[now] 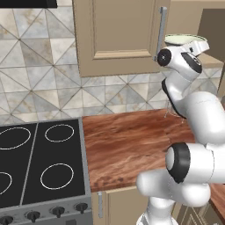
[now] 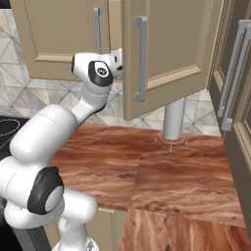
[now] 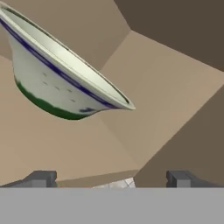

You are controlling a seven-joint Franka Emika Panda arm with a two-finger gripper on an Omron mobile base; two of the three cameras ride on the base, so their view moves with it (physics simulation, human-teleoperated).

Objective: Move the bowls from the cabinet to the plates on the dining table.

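Black stove (image 1: 39, 162) at left, wood-grain counter (image 1: 127, 145) beside it. The pale green-white bowl (image 3: 61, 83) sits on the shelf inside the open cabinet (image 1: 116, 33), above the counter. Tool (image 3: 111, 179) spread wide, holding nothing, just short of the bowl.

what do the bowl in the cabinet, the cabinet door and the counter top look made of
Bowl: probably glazed ceramic, judging by its smooth pale surface with a thin blue line under the rim and a green band near the foot.
Cabinet door: looks like matt painted wood, tan, with a raised panel and a silver metal-looking bar handle.
Counter top: glossy reddish-brown wood grain, possibly veneer or laminate.
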